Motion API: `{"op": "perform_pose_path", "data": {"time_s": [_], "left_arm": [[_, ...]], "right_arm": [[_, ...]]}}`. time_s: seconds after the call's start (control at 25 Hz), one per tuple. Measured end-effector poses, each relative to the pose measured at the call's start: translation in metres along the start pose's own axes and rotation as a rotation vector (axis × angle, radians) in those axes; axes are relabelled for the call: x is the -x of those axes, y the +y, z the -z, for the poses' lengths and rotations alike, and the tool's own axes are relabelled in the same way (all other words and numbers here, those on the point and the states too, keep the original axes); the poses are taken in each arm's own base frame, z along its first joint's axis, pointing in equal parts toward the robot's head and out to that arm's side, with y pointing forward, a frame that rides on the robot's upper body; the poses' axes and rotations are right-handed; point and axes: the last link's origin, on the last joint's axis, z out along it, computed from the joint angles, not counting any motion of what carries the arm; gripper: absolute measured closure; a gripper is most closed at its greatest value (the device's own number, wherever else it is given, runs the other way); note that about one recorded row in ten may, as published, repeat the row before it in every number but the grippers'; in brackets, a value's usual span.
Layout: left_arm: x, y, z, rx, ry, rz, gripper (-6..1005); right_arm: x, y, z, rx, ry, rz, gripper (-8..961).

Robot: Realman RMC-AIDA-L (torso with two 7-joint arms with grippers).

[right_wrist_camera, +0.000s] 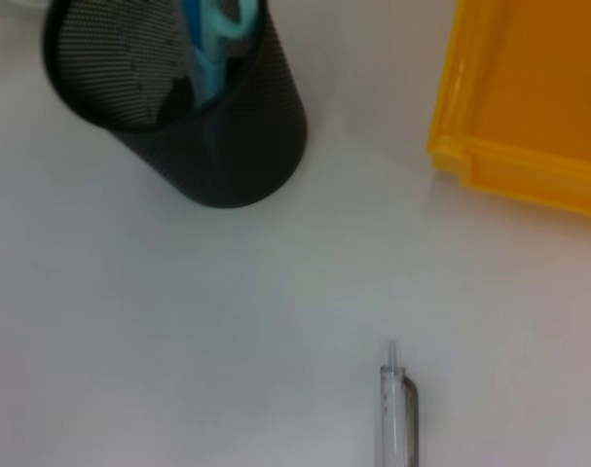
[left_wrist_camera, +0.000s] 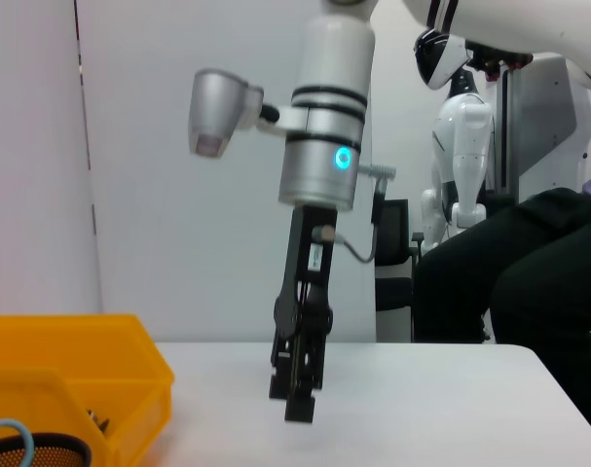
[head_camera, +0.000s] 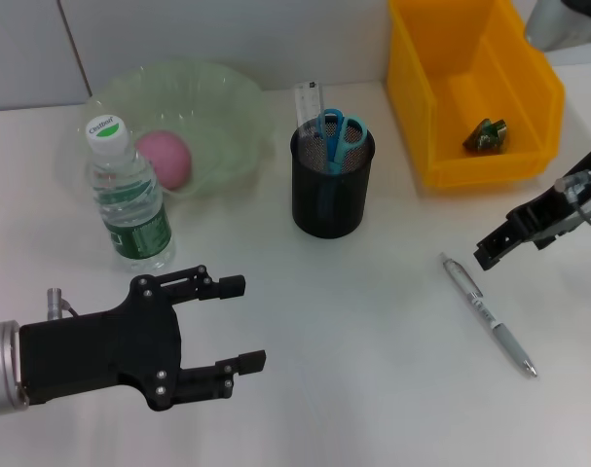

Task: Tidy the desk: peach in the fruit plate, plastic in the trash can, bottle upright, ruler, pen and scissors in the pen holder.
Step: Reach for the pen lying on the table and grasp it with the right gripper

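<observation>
A clear pen (head_camera: pixel 488 313) lies on the white desk at the right; it also shows in the right wrist view (right_wrist_camera: pixel 397 418). My right gripper (head_camera: pixel 485 251) hovers just above and to the right of the pen's upper end; it also shows in the left wrist view (left_wrist_camera: pixel 293 401). The black mesh pen holder (head_camera: pixel 332 180) holds blue scissors (head_camera: pixel 339 136) and a ruler (head_camera: pixel 308 102). The pink peach (head_camera: pixel 164 156) lies in the green plate (head_camera: pixel 227 97). The bottle (head_camera: pixel 129 199) stands upright. A plastic scrap (head_camera: pixel 487 136) lies in the yellow bin (head_camera: pixel 475 88). My left gripper (head_camera: pixel 248 323) is open and empty at the front left.
The pen holder (right_wrist_camera: pixel 193 107) and the yellow bin (right_wrist_camera: pixel 529 97) stand beyond the pen in the right wrist view. The bottle stands just behind my left gripper. Bare desk lies between the two grippers.
</observation>
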Motion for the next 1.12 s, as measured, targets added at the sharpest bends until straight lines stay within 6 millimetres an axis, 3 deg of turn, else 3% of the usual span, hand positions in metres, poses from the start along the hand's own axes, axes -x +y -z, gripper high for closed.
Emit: {"op": "perform_pose_path", "data": {"time_s": [1.12], "left_arm": [[-0.001, 0.001, -0.002, -0.017, 0.045, -0.044, 261]], "right_arm": [[0.018, 0.008, -0.039, -0.056, 0.087, 0.02, 121]]}}
